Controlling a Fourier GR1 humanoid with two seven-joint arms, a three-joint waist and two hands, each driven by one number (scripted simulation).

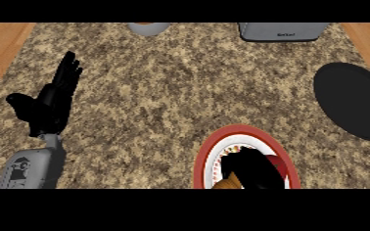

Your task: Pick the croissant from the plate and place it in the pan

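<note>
right robot hand (251, 169) curled on flaky croissant (230, 183) | round red-rimmed plate (209, 149) | left robot hand (51, 103) slack, fingers straight

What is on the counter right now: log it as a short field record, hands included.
surface: speckled granite counter
plate: round red-rimmed white plate, near the bottom edge
croissant: golden-brown croissant, on the plate, mostly hidden by the right hand
right hand: black right hand, over the plate, curled round the croissant
pan: dark round pan, at the right edge, holds nothing visible
left hand: black left hand, at the left, open, fingers up, resting
back edge: grey appliance; grey cup
</note>
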